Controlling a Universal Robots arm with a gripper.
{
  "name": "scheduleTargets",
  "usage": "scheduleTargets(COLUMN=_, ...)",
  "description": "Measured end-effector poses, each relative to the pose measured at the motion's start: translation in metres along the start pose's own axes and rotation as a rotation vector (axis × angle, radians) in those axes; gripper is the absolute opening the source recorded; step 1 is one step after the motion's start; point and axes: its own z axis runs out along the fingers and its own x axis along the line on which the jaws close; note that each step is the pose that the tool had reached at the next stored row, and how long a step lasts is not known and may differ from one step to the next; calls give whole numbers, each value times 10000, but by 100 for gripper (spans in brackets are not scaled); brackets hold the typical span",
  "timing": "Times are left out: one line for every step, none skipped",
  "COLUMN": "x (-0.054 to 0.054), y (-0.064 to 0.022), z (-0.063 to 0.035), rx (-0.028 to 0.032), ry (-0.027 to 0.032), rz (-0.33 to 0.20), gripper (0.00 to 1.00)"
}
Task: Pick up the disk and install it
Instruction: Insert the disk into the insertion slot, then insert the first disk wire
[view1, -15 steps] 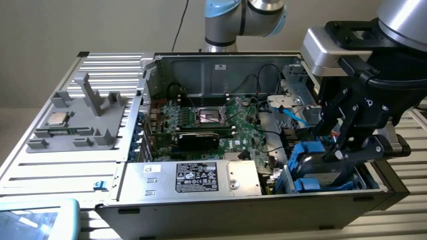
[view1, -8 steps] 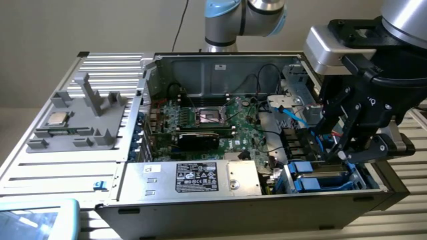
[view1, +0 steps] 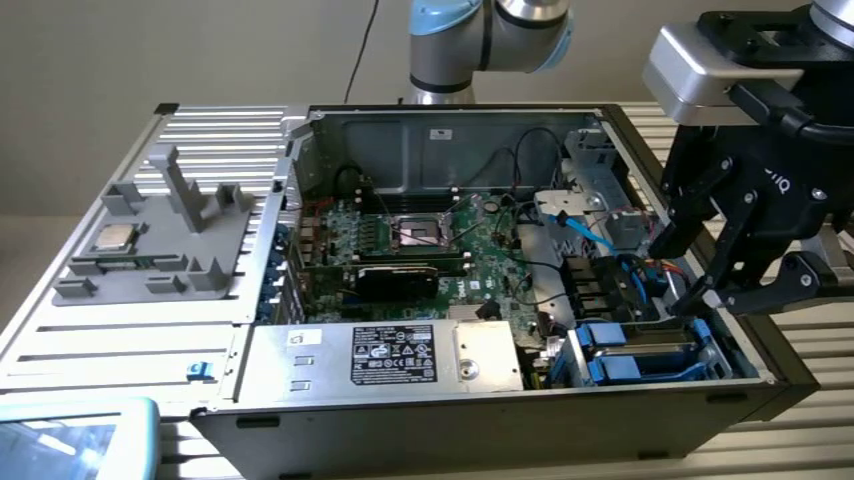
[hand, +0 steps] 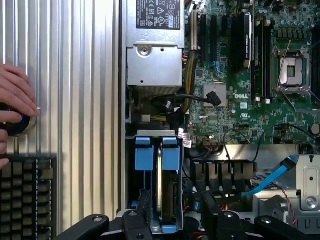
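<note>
Two blue plastic rails (hand: 144, 157) frame the flat grey disk (hand: 166, 192) beneath the spread, empty end effector (view1: 707, 282).

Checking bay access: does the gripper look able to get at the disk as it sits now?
Probably yes: the disk stands uncovered in its open bay, and the gripper hovers above it, jaws open.

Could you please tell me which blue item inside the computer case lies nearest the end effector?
The blue-framed disk, seated upright in the corner drive bay just under the end effector; the thin blue cable runs farther away.
</note>
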Motion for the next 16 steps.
scheduleTargets(x=0, y=0, z=-1, rx=0, ry=-5, rz=0, gripper=52)
scheduleTargets(x=0, y=0, z=-1, rx=-1, ry=-5, rz=0, gripper=52)
scheduleTargets(x=0, y=-1, z=-2, rx=-2, ry=-4, rz=-1, gripper=52)
scheduleTargets(x=0, y=-1, z=-3, rx=-3, ry=-5, rz=-1, gripper=52)
scheduleTargets(x=0, y=-1, z=-3, rx=-3, ry=-5, rz=-1, gripper=52)
scheduleTargets(x=0, y=-1, z=-4, rx=-4, ry=-5, rz=-1, gripper=52)
scheduleTargets(x=0, y=-1, z=-4, rx=-4, ry=-5, rz=-1, gripper=52)
scheduleTargets(x=0, y=-1, z=-4, rx=-5, ry=-6, rz=-1, gripper=52)
scheduleTargets(x=0, y=-1, z=-4, rx=-5, ry=-5, rz=-1, gripper=52)
scheduleTargets(x=0, y=-1, z=-5, rx=-5, ry=-5, rz=-1, gripper=52)
scheduleTargets(x=0, y=-1, z=-5, rx=-5, ry=-5, rz=-1, gripper=52)
scheduleTargets(x=0, y=-1, z=-5, rx=-5, ry=-5, rz=-1, gripper=52)
scheduleTargets(x=0, y=-1, z=-5, rx=-7, ry=-6, rz=-1, gripper=52)
scheduleTargets(x=-1, y=-1, z=-5, rx=-9, ry=-5, rz=-1, gripper=52)
scheduleTargets(x=-3, y=-6, z=-6, rx=-9, ry=-3, rz=-2, gripper=52)
scheduleTargets(x=-3, y=-25, z=-7, rx=-10, ry=-1, rz=-3, gripper=52)
